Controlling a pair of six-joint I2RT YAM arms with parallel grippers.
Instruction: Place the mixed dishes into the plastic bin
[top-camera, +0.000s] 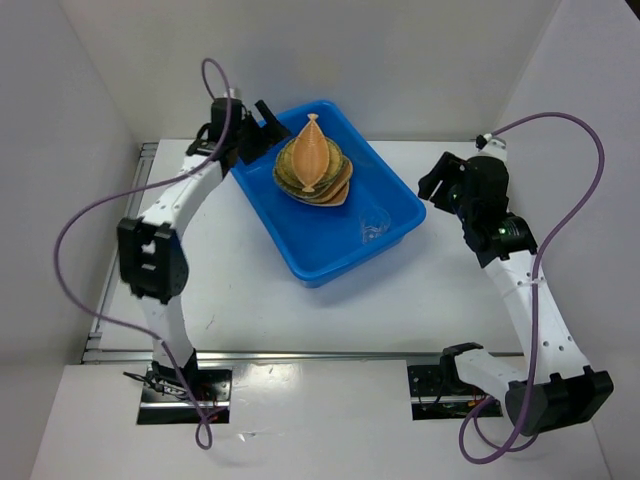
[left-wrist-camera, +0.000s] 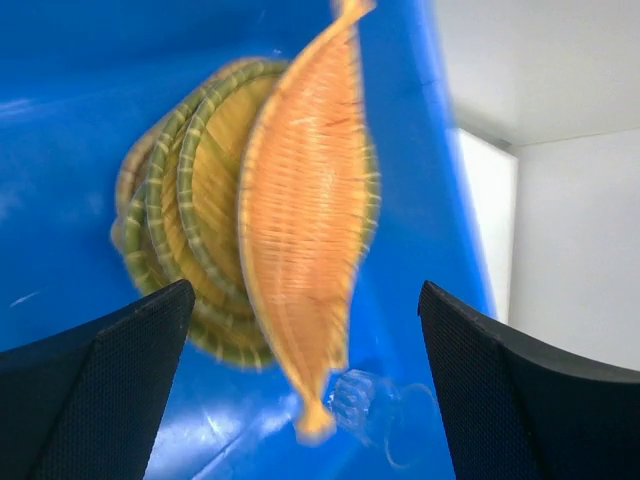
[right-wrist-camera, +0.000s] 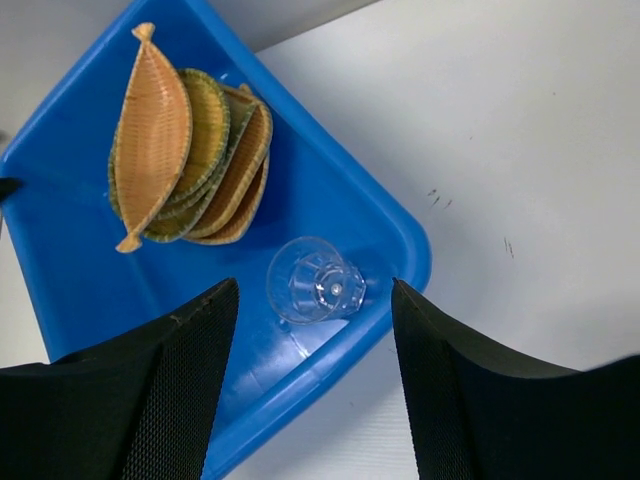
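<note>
One left gripper (left-wrist-camera: 305, 290) is seen at the far left corner of the plastic bin (top-camera: 305, 250), above its rim. Its two fingers (left-wrist-camera: 110, 380) are spread wide and nothing is held between them; the jaws are released.

One blue bin is set slantwise on the white table (top-camera: 250, 300), between the two arms. All the dishes in view are found inside it. In its far half a single stack of woven trays is laid flat. One orange leaf-shaped tray (top-camera: 312, 152) is placed on top, its pointed ends towards the far and near sides. Under it, green-rimmed round trays (right-wrist-camera: 205, 130) are fanned out: at least two, though the exact count cannot be told. Beneath these, two tan-edged trays (right-wrist-camera: 250, 160) are seen offset to the right.

One clear cup (top-camera: 374, 228) is standing upright on the bin floor, near the right corner, apart from the stack.

One right gripper (right-wrist-camera: 315, 285) is held above the table, to the right of the bin. Its jaws are likewise released.
</note>
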